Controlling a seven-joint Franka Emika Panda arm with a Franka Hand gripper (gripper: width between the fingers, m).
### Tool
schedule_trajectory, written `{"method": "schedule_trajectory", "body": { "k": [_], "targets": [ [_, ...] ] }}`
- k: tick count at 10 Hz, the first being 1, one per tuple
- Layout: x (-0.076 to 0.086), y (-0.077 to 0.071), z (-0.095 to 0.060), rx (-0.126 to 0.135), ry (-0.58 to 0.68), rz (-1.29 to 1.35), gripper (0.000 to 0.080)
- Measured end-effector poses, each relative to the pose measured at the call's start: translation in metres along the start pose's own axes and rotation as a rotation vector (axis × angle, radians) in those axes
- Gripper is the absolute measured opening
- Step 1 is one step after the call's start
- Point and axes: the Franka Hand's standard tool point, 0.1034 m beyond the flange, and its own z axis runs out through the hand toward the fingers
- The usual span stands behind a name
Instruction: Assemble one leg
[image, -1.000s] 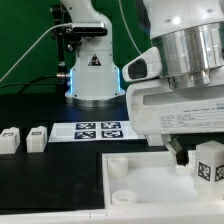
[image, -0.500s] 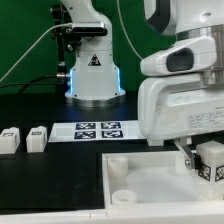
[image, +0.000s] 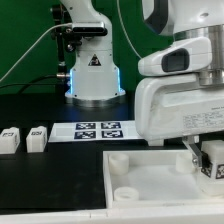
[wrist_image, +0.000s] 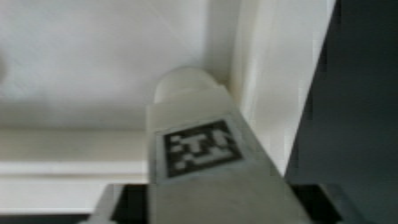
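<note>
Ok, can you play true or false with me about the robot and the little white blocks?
1. The claw is holding a leg with a black-and-white tag. True.
2. Two more white blocks sit on the black table at the exterior view's left. True.
3. The held leg is lying flat on the marker board. False: it is in the claw, over the big white panel at the exterior view's right.
4. The white panel has round sockets. True.
5. The marker board is stacked on top of the white panel. False: it lies on the table behind the panel.
</note>
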Motion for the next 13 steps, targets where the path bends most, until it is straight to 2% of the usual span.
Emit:
{"method": "schedule_trajectory", "body": {
  "k": [2,5,7,8,9,12,13],
  "targets": [
    [0.0032,0.0022,-0.0015,0.004,0.001,0.252,0.0297],
    [0.0008,0.0049,0.0009,0.014,-0.010,0.821,0.0297],
    [0.0002,0.0067,0.0021,0.066,-0.043,1.149,0.0298],
    [-0.0004,0.0060,0.0021,0.084,-0.058,1.234,0.0298],
    [-0.0019,0.0020,0.0021,0.089,-0.072,1.382,0.0298],
    [-0.0031,-0.0005,0.0025,0.089,-0.073,1.377,0.0300],
    [-0.0032,-0.0009,0.0026,0.089,-0.074,1.378,0.0530]
  ]
}}
